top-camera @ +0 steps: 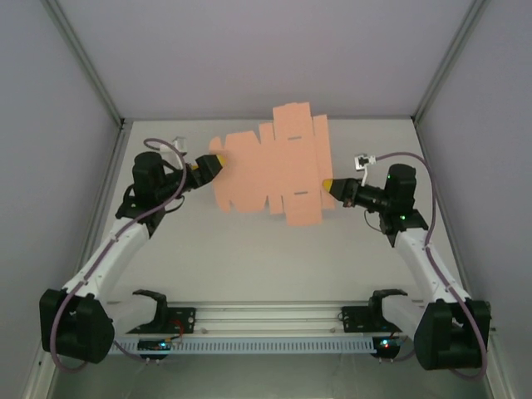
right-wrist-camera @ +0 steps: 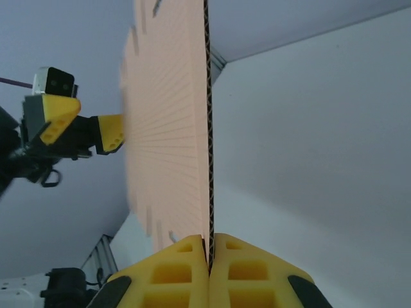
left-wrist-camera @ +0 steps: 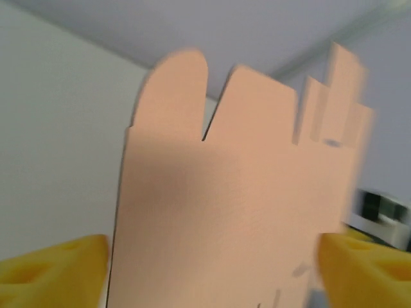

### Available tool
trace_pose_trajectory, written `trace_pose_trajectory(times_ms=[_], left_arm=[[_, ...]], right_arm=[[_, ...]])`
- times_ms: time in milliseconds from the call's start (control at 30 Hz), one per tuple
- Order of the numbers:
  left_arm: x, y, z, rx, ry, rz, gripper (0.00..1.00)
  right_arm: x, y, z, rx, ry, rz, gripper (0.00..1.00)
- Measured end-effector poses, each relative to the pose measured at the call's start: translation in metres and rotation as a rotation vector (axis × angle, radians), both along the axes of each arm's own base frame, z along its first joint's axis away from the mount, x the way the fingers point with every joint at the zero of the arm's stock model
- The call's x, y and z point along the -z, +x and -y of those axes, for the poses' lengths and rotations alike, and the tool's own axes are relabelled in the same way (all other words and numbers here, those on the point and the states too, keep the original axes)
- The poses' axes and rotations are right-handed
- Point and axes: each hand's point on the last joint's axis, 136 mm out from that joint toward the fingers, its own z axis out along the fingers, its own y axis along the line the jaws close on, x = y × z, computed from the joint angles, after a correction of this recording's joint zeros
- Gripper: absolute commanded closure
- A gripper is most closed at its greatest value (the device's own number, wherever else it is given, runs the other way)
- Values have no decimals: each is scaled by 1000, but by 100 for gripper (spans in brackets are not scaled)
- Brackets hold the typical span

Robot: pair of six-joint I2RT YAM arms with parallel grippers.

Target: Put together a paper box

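1 flat, die-cut, salmon-pink paper box

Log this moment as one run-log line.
paper box: flat die-cut sheet, unfolded | right hand: shut on its edge | left hand: open, fingers astride the opposite edge

Up high at six o'clock, far back, looking down toward twelve. On each wrist, very near, looking at the same paper box from nine and three o'clock.
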Motion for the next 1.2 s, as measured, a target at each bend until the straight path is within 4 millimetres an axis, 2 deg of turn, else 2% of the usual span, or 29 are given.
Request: trace_pose_trajectory(times_ms=[133,200,267,367,500,600,700,767,900,1000,1133,1200], left_arm=[[48,-5,-51,-226,251,-150,0],[65,-11,-65,-266,334,-205,1],[74,-16,-70,-266,377,-231,0],[80,-15,-66,-227,395,-238,0],[89,-5,-50,-144,388,-265,0],[87,6,-32,-65,352,-256,1],[80,19,-12,13,322,-240,0],[74,30,-1,54,305,-230,0],[62,55,25,152,258,-206,0],[61,72,45,232,229,-203,0],[71,88,65,316,219,-232,15],[78,89,70,347,215,-253,17]], right_arm=[[44,6,-6,18,-143,-69,100],[67,9,-11,17,-252,-89,100],[86,13,-19,4,-389,-78,100],[107,26,-26,-13,-609,-12,100],[132,43,-36,-68,-959,170,100],[149,49,-55,-161,-1201,354,100],[164,56,-69,-235,-1350,493,100],[165,63,-74,-254,-1402,570,100],[145,72,-95,-245,-1417,740,100],[131,73,-113,-240,-1404,843,100],[121,74,-127,-230,-1393,927,100],[120,76,-128,-228,-1395,939,100]])
